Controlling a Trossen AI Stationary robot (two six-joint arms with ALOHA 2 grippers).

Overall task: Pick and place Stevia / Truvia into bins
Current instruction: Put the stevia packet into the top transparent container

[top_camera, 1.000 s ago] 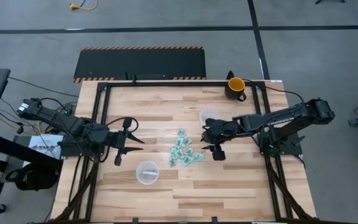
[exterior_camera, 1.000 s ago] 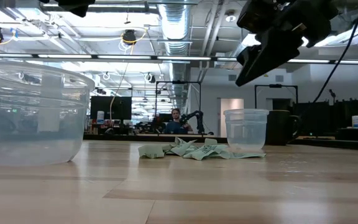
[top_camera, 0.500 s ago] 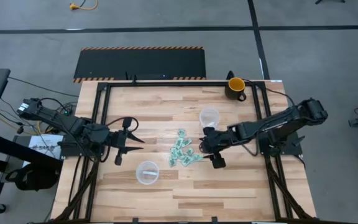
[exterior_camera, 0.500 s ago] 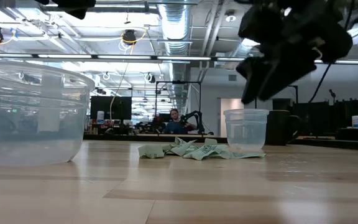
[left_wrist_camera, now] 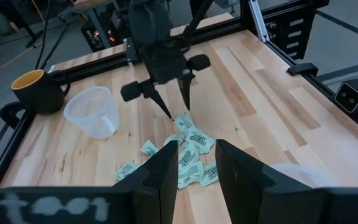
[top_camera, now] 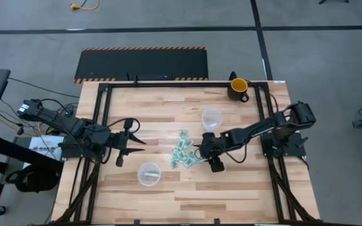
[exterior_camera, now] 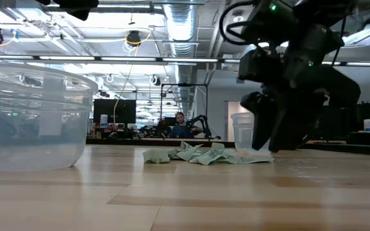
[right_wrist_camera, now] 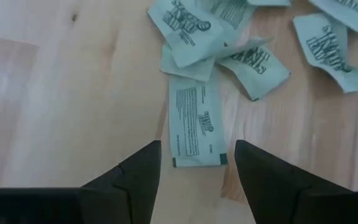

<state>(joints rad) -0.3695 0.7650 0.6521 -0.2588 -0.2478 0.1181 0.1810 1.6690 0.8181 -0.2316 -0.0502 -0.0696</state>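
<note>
Hovering low over the edge of the sachet pile, the right gripper [top_camera: 201, 149] has its fingers [right_wrist_camera: 138, 180] about half open, holding nothing, with one flat sachet [right_wrist_camera: 195, 122] lying on the wood in line with the gap between them. That sachet shows a block of fine black print and a small logo, too small to read. Neighbouring Stevia sachets [top_camera: 185, 152] carry larger dark lettering that looks like a brand name, but it cannot be made out with certainty. The whole light-green heap lies loose near the middle of the bench [top_camera: 244, 188], none of it in a cup.

One clear bin [top_camera: 212, 117] stands beyond the pile toward the dark mug [top_camera: 237, 87] with its yellow inside; the other bin [top_camera: 149, 174] stands on the near side of the pile, closer to the left arm.

The left gripper [top_camera: 140, 142] waits well apart from the pile at the bench's left side, its fingers [left_wrist_camera: 163, 171] narrowly parted and holding nothing.
</note>
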